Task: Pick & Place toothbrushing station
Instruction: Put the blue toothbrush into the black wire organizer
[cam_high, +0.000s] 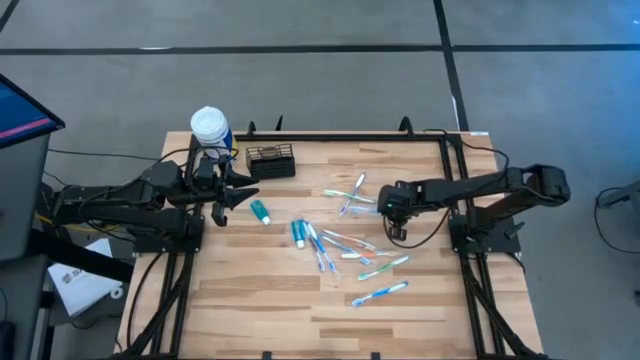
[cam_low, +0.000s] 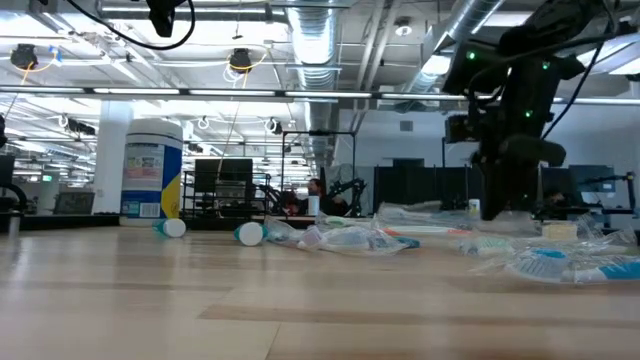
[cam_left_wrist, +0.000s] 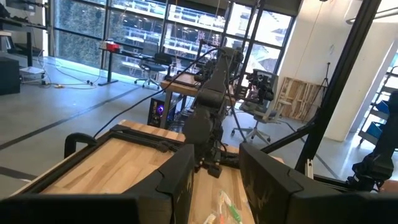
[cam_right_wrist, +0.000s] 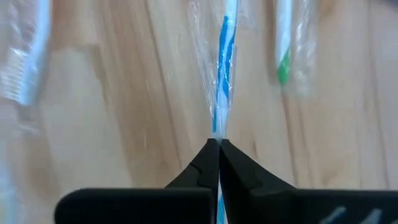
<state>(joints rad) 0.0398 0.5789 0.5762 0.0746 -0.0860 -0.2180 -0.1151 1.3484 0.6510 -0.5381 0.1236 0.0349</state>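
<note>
The toothbrushing station, a small black wire-mesh caddy (cam_high: 270, 161), stands on the table near its far edge. Several wrapped toothbrushes (cam_high: 345, 245) lie scattered over the middle of the table. My right gripper (cam_high: 398, 232) points steeply down among them and is shut on a blue-and-white toothbrush (cam_right_wrist: 222, 68) in a clear wrapper. My left gripper (cam_left_wrist: 214, 186) stays level and open above the table's left side, close to the caddy, with nothing between its fingers. My right gripper pinches the wrapped blue-and-white toothbrush between its two fingertips, on the thin handle (cam_right_wrist: 217, 127). The fingers come from above, slanting down, and the brush runs straight on away from them. I cannot tell whether it is clear of the table.
A white-capped bottle with a blue label (cam_high: 210, 126) stands at the far left corner, beside the caddy. Two small teal tubes (cam_high: 260, 211) (cam_high: 298, 234) lie left of the brushes. A green-and-white brush (cam_right_wrist: 284, 59) lies beside the held one. Black frame rails (cam_high: 340, 137) border the table.
</note>
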